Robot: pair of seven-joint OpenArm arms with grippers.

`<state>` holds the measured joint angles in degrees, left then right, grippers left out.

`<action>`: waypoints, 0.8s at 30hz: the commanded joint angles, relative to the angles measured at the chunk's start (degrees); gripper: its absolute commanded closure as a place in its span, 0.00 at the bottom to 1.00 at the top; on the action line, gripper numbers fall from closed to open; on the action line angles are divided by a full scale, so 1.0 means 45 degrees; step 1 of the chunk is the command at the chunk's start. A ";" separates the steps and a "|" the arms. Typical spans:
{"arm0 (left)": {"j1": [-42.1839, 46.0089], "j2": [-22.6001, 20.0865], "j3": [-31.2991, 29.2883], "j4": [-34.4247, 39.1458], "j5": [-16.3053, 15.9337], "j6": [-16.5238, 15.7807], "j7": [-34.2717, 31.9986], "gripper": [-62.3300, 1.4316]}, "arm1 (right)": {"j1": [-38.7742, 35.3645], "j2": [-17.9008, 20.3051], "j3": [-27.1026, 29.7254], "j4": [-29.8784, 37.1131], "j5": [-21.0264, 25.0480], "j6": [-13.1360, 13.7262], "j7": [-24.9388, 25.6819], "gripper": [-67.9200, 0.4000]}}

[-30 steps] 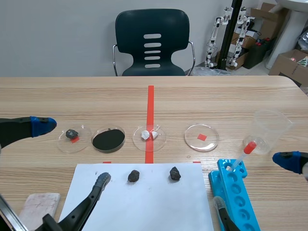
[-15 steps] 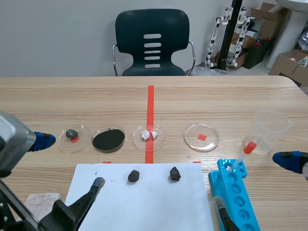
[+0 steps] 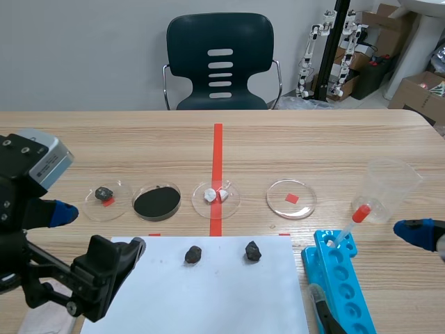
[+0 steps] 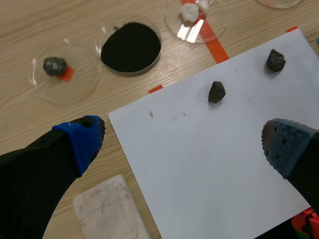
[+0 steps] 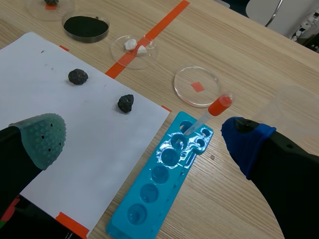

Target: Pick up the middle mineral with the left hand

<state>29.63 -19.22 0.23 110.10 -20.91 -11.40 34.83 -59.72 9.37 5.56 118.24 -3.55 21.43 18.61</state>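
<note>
Four petri dishes (image 3: 278, 200), three dark minerals (image 3: 193, 255)

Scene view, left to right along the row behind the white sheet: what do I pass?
Clear round dish holding a dark grey stone → round dish of black powder → clear dish with white lumps → empty clear dish over a red square → clear plastic beaker.
</note>
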 commanded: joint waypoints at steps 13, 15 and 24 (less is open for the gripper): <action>-0.3623 -0.0126 0.4250 -0.1666 0.0034 0.5085 0.3648 0.00 | -0.0024 0.0107 0.0024 0.0019 0.0126 -0.0087 0.0194 0.00; -0.4226 -0.0199 0.5017 -0.1851 0.0024 0.5897 0.4119 0.00 | -0.0024 0.0107 0.0024 0.0019 0.0126 -0.0087 0.0194 0.00; -0.6761 -0.0078 0.7708 -0.3152 -0.0126 0.9146 0.5236 0.00 | -0.0024 0.0107 0.0024 0.0019 0.0126 -0.0087 0.0194 0.00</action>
<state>-0.30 -20.12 34.96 95.79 -21.52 29.34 58.24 -59.72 9.37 5.56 118.24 -3.55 21.26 18.61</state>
